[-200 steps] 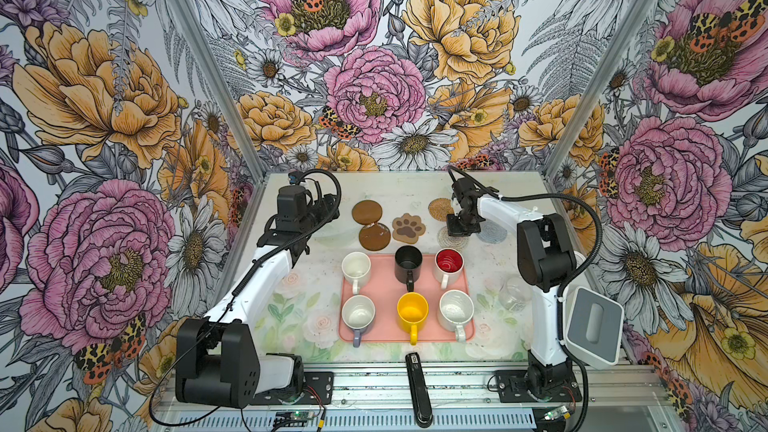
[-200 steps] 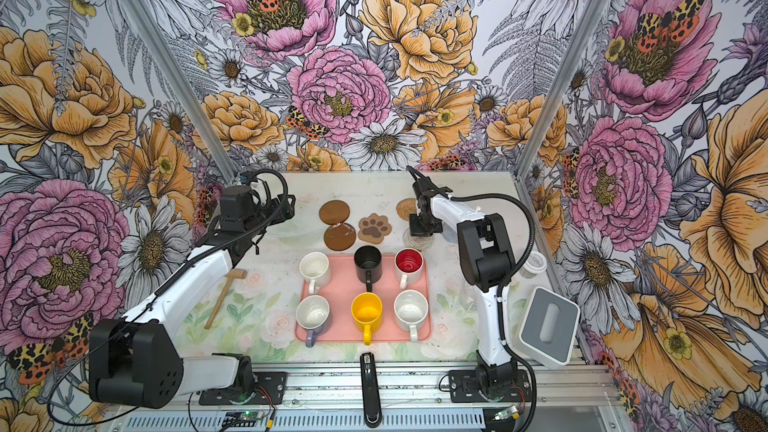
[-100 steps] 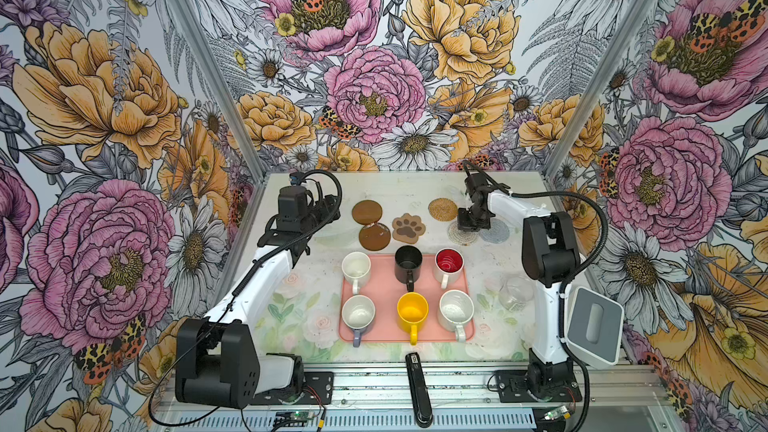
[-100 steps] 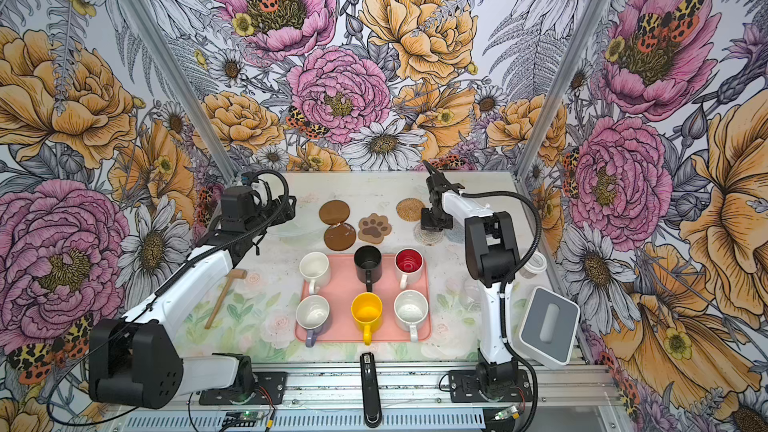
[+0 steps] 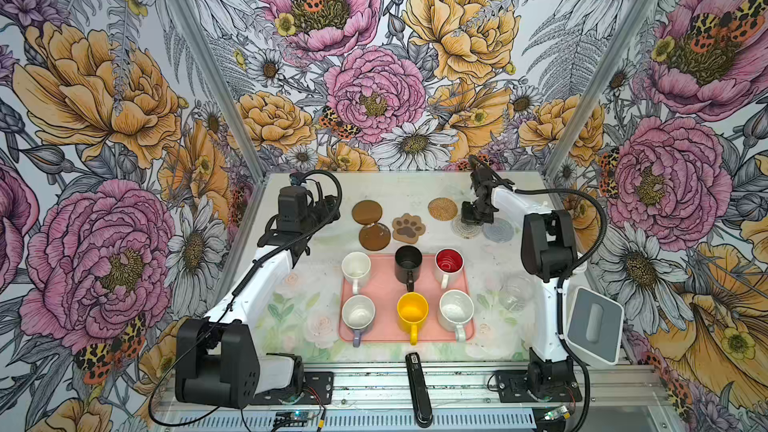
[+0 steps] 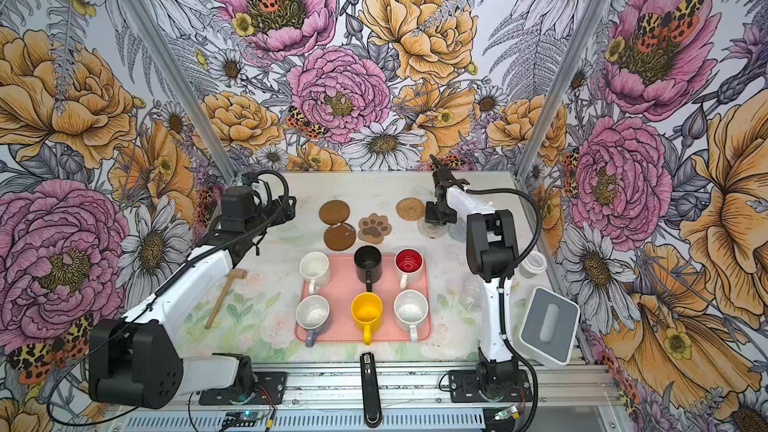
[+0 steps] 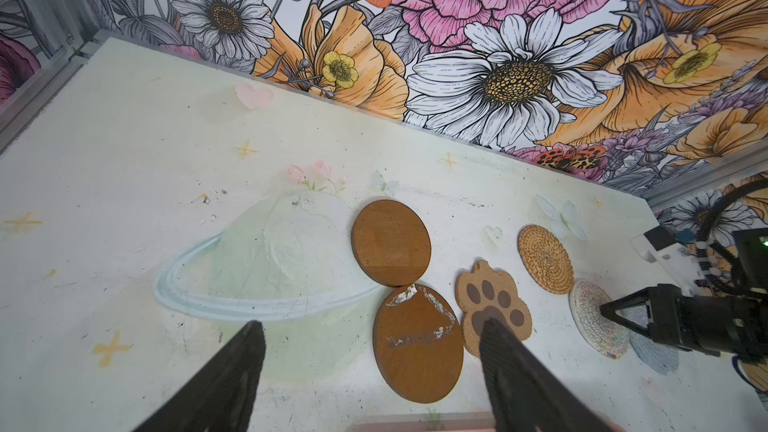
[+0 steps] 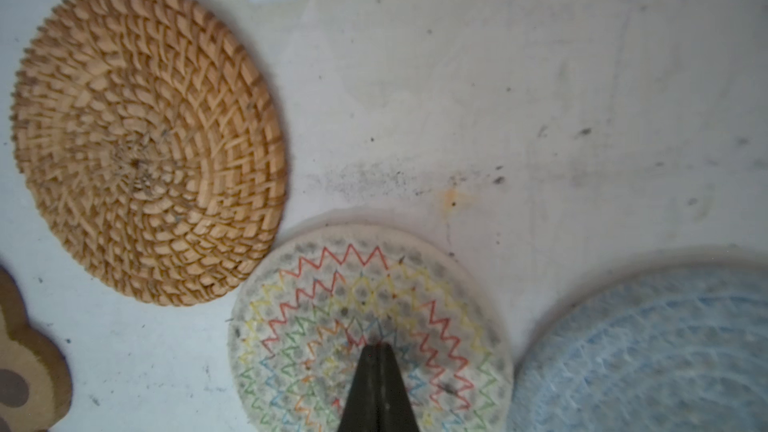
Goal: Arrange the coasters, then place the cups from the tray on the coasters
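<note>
Floral-walled tabletop [image 5: 409, 191]: right pincer [image 8: 376, 347] pressed together at whitish woven coaster [image 8: 332, 284], left pincer [image 7: 372, 322] spread near brown discs [image 7: 390, 243]

A bare strip of the pale printed surface [image 5: 407, 187] is left open between the back wall [image 5: 374, 110] and the row of flat coasters [image 5: 409, 227]. Nearer, passage is narrowed by six handled mugs [image 5: 408, 263] crowded on the salmon-pink rectangular tray [image 5: 382, 284].

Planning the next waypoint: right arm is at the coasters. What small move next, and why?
Probably drag the whitish coaster slightly clear of its neighbours: the shut right gripper seems pressed on its middle, and its edge crowds the golden coaster and the pale blue coaster.
</note>
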